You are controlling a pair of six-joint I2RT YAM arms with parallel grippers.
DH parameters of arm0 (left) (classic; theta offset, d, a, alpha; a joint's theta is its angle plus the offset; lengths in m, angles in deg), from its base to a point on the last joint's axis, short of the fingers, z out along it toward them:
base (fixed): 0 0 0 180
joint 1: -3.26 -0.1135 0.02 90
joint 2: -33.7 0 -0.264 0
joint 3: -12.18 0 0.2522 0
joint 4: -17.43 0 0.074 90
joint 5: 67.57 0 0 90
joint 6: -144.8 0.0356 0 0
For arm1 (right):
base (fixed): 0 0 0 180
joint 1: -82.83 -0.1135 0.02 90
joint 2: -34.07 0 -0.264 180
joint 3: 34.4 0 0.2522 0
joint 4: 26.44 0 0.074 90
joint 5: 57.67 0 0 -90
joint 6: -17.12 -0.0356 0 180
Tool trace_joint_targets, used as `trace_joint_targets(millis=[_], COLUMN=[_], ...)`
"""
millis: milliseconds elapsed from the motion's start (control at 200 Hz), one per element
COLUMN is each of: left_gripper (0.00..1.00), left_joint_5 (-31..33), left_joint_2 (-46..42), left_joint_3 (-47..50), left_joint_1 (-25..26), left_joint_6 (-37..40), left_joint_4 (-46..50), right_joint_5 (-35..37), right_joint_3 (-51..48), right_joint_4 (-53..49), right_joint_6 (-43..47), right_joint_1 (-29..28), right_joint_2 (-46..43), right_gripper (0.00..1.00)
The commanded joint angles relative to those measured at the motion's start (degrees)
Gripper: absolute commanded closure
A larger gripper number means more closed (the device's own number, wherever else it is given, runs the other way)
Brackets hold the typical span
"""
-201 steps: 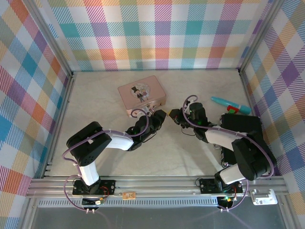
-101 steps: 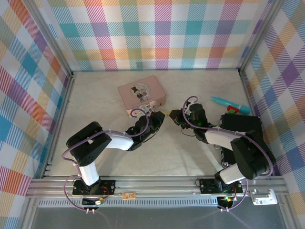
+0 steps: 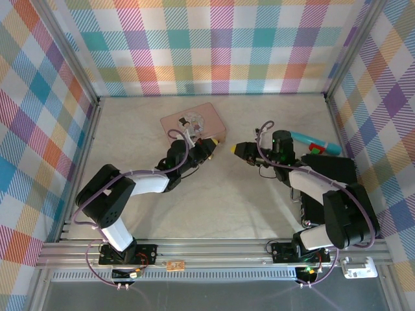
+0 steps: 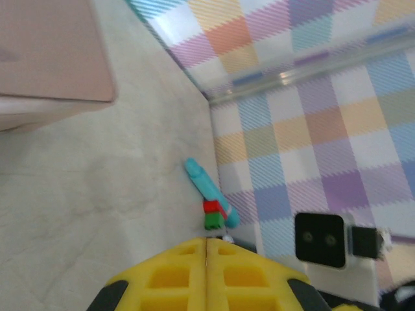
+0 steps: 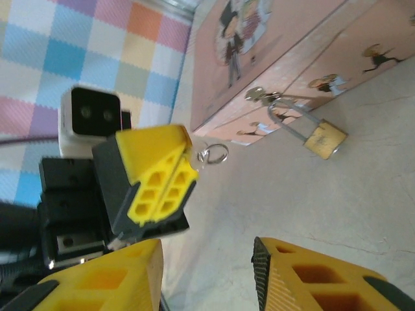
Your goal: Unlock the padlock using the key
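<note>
Left jaws are clamping shut on the key point(image 5: 213, 155); padlock point(image 5: 324, 138) is hanging off the tin point(image 5: 292, 39) just far of them, while right jaws are standing apart, farther off

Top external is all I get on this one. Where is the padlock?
Observer: From the right wrist, the padlock hangs by its shackle from the clasp of the pink tin.
Operator: Is the left gripper holding anything?
Observer: The left gripper is shut, and a small silver ring pokes out at its fingertips.
Operator: And the right one?
Observer: The right gripper is open, with nothing between its fingers.
</note>
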Motion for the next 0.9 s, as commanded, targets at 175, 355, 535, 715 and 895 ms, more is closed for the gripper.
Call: trace_joint_targets(millis=[175, 355, 535, 715, 895], left_gripper=[1.00, 1.00, 1.00, 1.00, 1.00], left_joint_5=[-19.6, -22.1, -24.6, -23.3, -24.1], left_joint_2=[-2.2, -2.7, -3.1, -5.9, -7.7], left_joint_3=[-4.3, -4.2, -4.8, -5.2, -5.6], left_joint_1=[-2.2, -2.3, -2.3, -2.3, -2.2], left_joint_6=[10.8, 12.3, 12.9, 17.1, 19.0], left_joint_4=[2.5, 2.6, 3.5, 11.0, 14.1], right_joint_5=[-11.9, -11.8, -9.0, -3.1, -5.0], right_joint_3=[2.2, 1.8, 1.7, 1.6, 1.5], right_joint_4=[4.7, 4.9, 0.9, -4.3, -1.3], right_joint_6=[3.8, 4.7, 7.7, 10.6, 9.4], right_joint_1=[0.1, 0.1, 0.1, 0.1, -0.1], right_joint_2=[0.7, -0.1, -0.3, -2.9, -1.1], right_gripper=[0.57, 0.58, 0.56, 0.49, 0.54])
